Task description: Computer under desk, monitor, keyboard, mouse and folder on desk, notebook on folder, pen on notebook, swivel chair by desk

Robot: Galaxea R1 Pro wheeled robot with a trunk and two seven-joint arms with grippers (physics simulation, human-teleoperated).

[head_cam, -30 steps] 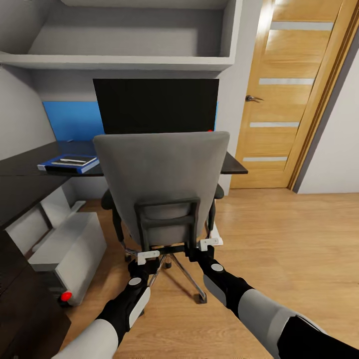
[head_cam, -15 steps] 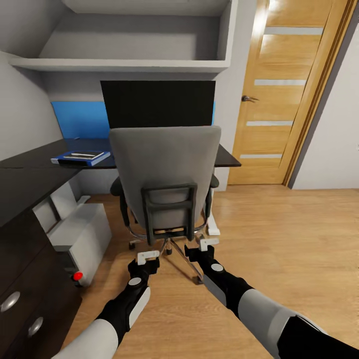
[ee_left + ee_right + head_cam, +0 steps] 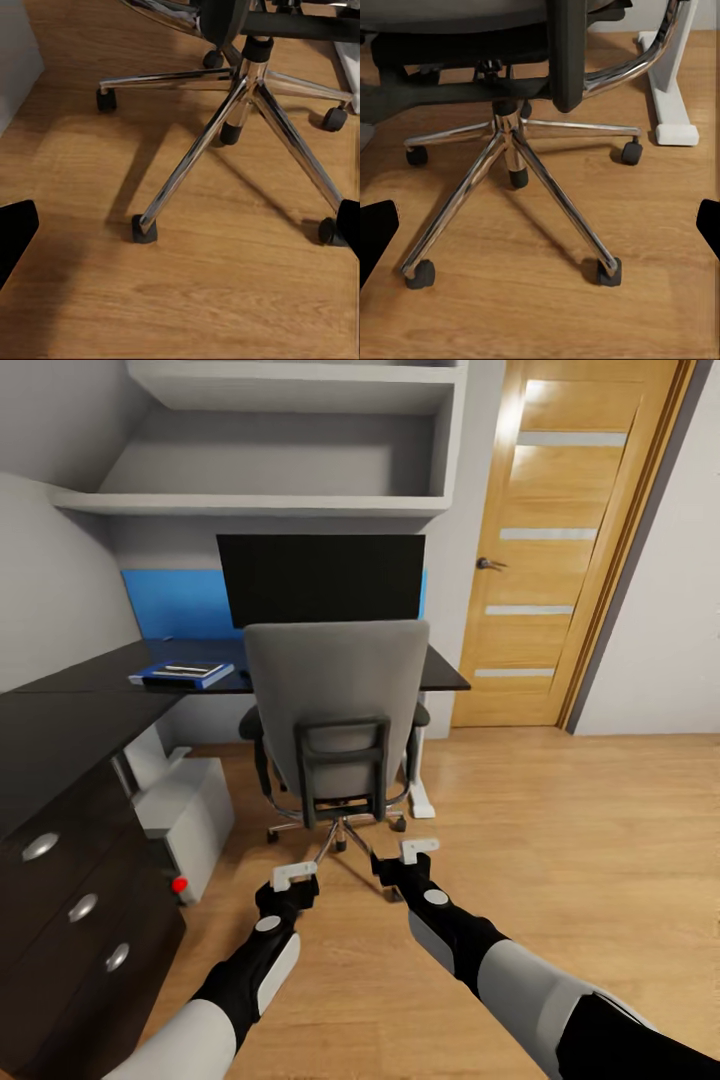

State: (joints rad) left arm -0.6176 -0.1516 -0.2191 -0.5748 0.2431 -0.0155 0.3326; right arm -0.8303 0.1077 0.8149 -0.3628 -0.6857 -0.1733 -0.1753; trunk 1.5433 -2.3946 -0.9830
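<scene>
you are standing a little way back from the swivel chair [image 3: 335, 710], and it sits right up against the near edge of the table [image 3: 90, 705], with its tall grey back facing you. the monitor [image 3: 320, 578] stands on the table just behind the chair. to the left on the table lies the blue folder [image 3: 180, 674], with a dark notebook [image 3: 190, 669] lying on top of it; a pen is too small to make out. the computer [image 3: 185, 822] rests on the floor under the left part of the table, its red button facing you. the keyboard and mouse are hidden behind the chair, if they are there. your left gripper [image 3: 296, 876] and right gripper [image 3: 418, 849] hang low over the wood floor [image 3: 560, 830], near the chair's shiny star base [image 3: 225, 127] but not touching it. the fingers on both are spread open and hold nothing. the job looks nearly done, so this step is mostly a check on the chair. it looks close to the table and fairly straight. if you want it tucked in more, do not grab at the thin chrome legs down low, because the little wheels [image 3: 610, 271] will roll and the chair will spin. lift both arms up to the black frame [image 3: 342, 770] on the chair back and push softly and evenly with both. go slow, so the chair does not bump the table hard and shake the monitor or slide the folder pile.
</scene>
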